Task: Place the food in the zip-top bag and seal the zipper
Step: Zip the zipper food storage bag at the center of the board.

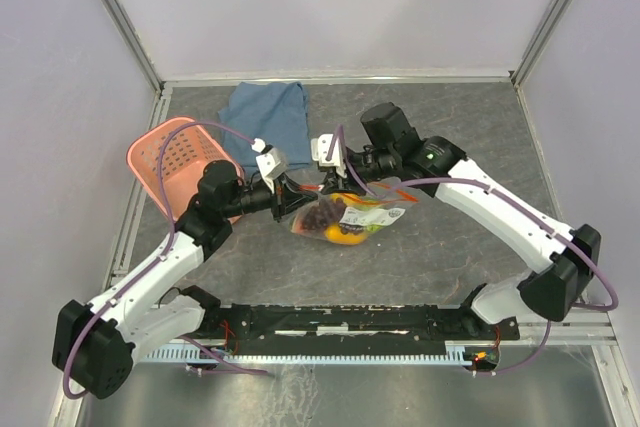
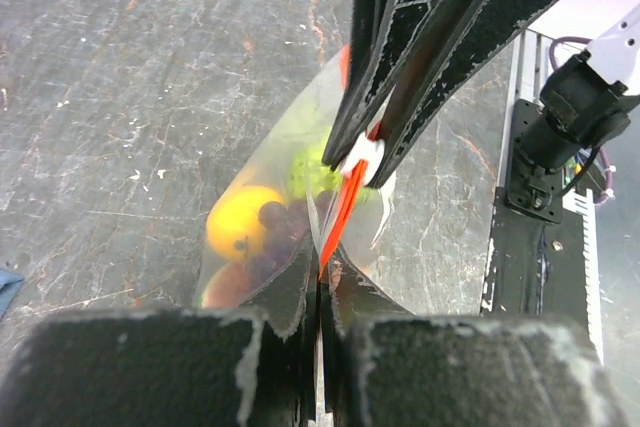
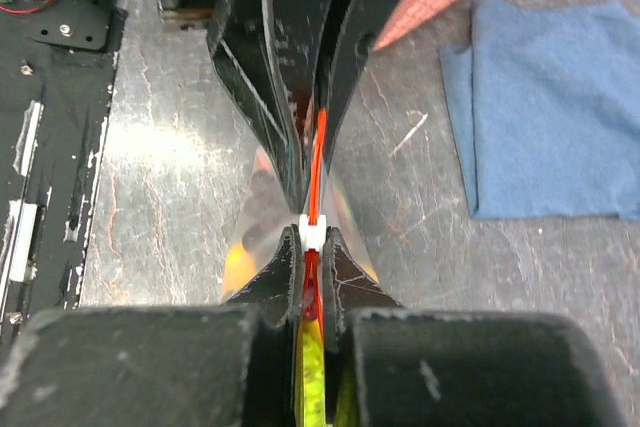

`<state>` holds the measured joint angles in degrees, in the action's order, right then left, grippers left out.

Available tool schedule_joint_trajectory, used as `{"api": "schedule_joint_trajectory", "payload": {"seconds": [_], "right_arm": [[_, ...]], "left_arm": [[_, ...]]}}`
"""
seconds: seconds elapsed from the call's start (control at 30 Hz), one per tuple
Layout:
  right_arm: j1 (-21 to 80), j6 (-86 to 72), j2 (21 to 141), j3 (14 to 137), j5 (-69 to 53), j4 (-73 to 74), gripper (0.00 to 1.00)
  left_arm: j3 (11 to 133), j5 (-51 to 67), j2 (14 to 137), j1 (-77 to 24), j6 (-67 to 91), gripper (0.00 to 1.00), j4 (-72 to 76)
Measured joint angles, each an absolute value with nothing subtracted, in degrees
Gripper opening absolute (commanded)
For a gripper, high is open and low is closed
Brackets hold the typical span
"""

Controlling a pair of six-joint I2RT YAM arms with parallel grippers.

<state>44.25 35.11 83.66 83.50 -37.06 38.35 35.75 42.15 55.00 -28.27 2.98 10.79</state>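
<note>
1. Your left gripper (image 2: 318, 287) is clamped on the zipper (image 2: 345, 202). Its fingers are pressed together with the orange-red strip caught between them.
2. Your right gripper (image 3: 313, 247) is closed on the same strip and pinches it at the white slider (image 3: 313, 233).
3. The two grippers face each other tip to tip along the strip, over the middle of the table (image 1: 450, 127). The left one is on the left and the right one is just beside it.
4. The zip-top bag (image 1: 372, 215) hangs from the held strip and spreads to the near right of the fingers. Its lower part seems to rest on the table, though you cannot be sure from these views.
5. Inside the bag you have the yellow-orange fruit (image 2: 240, 222), the grape bunch (image 2: 275, 237) touching it, and the yellow-green ball (image 2: 308, 167) higher up near the slider.
6. A reddish shape low in the bag may be the carrot piece (image 2: 225, 287), but the plastic blurs it.
7. The pink basket (image 1: 172, 162) sits at the left, behind your left arm. The blue cloth (image 1: 268, 119) lies flat at the far side, well apart from the bag.
</note>
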Motion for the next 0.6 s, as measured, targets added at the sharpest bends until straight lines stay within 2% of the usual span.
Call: {"api": "schedule_joint_trajectory", "payload": {"seconds": [0.6], "right_arm": [[43.75,20.6,73.32,72.38,-15.57,34.83,0.02]], "left_arm": [[35.62,30.3,53.98,-27.7,4.23,0.03,11.22]]}}
